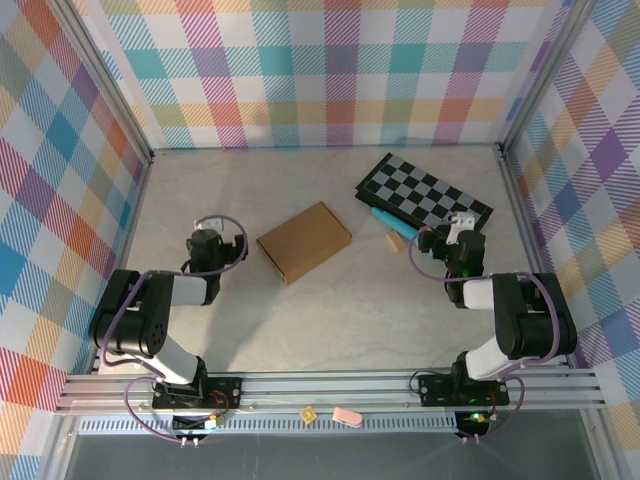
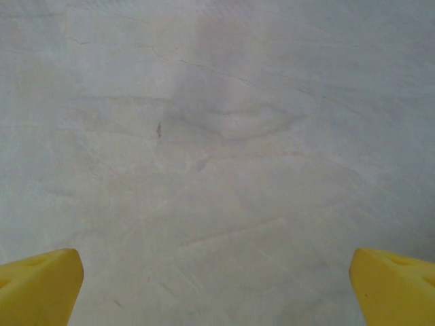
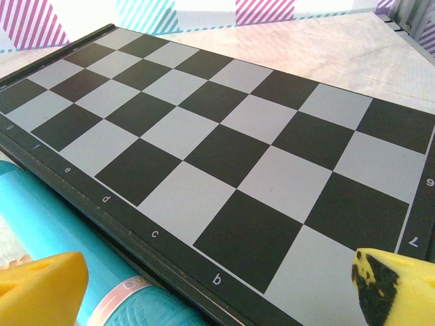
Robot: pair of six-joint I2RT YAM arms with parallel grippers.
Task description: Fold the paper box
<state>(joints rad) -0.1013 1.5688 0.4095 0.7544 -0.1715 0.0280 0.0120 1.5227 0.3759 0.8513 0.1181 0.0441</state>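
Note:
The paper box (image 1: pixel 304 240) is a plain brown cardboard piece lying flat and closed near the middle of the table. My left gripper (image 1: pixel 212 243) is in motion to its left, apart from it, open; its yellow fingertips (image 2: pixel 37 285) stand wide over bare tabletop with nothing between them. On the right side my right gripper (image 1: pixel 455 238) is open too, well apart from the box. Its yellow fingertips (image 3: pixel 41 288) hang over the near edge of the checkered board (image 3: pixel 224 149), empty.
A black-and-grey checkered board (image 1: pixel 423 193) lies at the back right. A teal cylinder (image 1: pixel 388 220) with a pink band (image 3: pixel 119 295) lies along its near edge, beside a small tan block (image 1: pixel 396 241). Plaid walls enclose the table; small bits (image 1: pixel 345 414) sit on the front rail.

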